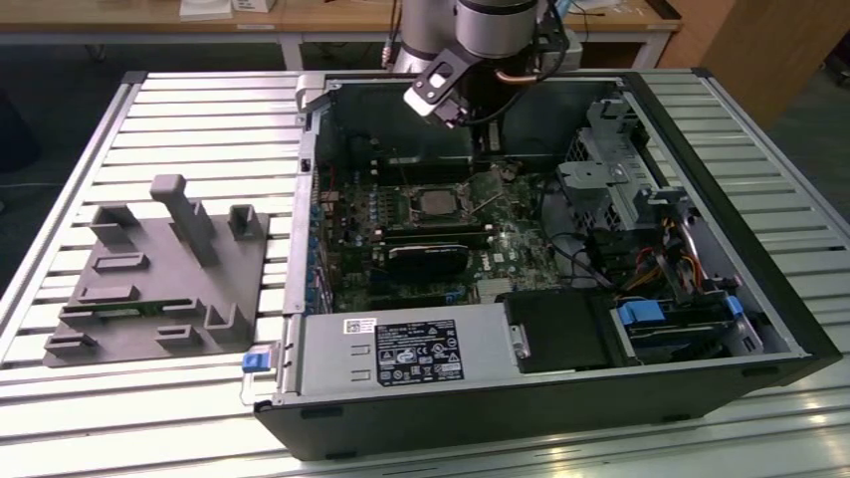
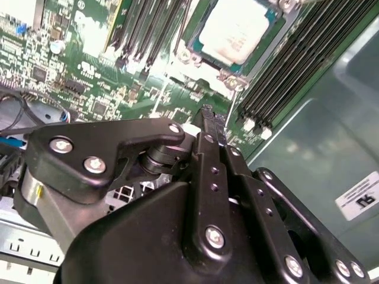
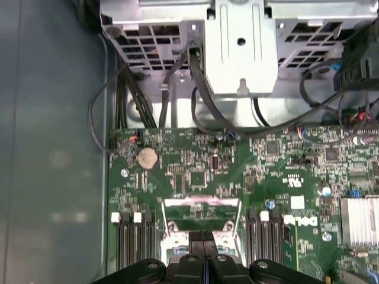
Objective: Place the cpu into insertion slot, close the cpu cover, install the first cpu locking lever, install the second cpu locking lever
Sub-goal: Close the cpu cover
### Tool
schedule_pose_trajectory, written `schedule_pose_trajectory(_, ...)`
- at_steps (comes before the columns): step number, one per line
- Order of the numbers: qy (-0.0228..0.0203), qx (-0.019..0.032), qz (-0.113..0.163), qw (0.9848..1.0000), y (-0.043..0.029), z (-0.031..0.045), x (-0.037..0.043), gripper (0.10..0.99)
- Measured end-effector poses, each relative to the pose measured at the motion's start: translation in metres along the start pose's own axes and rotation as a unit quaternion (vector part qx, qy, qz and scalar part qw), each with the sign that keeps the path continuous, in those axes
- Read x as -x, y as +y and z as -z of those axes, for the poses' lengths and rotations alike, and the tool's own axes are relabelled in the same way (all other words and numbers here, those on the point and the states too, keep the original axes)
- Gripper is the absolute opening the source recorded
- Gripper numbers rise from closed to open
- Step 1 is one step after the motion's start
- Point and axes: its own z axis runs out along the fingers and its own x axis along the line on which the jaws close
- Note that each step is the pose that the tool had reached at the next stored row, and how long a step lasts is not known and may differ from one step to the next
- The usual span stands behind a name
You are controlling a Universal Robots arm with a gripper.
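Silver-grey cpu [image 2: 237,32] seated in the slot, top bare, with a teal edge around it in the second wrist view. Lies just beyond the black end effector [image 2: 207,113], whose fingers are pressed together. Beside them in that view, a thin wire lever [image 2: 233,106] slanting up off the green board.

From the exterior view, the wider layout: open case [image 1: 531,408] lying on a slatted worktop [image 1: 199,119], arm reaching down into it from the far side, end effector [image 1: 487,151] hanging above the board, near the slot [image 1: 410,203] but apart from it. Shows the cpu [image 1: 436,203] as a small dull square mid-board. Also a grey fixture [image 1: 159,269] with upright posts, at the exterior view's left of the case.

From the first wrist view, looking down past the fingertips [image 3: 203,238], shut to a thin seam: a silver cover [image 3: 201,204] with a cut-out centre just past them; raised or flat, cannot tell. Adds a coin cell [image 3: 147,157], black cables, a metal drive cage [image 3: 240,47] and a finned heatsink [image 3: 358,219] at the board's edge.
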Motion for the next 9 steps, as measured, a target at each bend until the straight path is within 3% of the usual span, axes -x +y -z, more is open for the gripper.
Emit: schedule_pose_trajectory(9, 0.0001, 0.0, 0.0, 1.0, 0.0214, -0.002, -0.0009, 0.106)
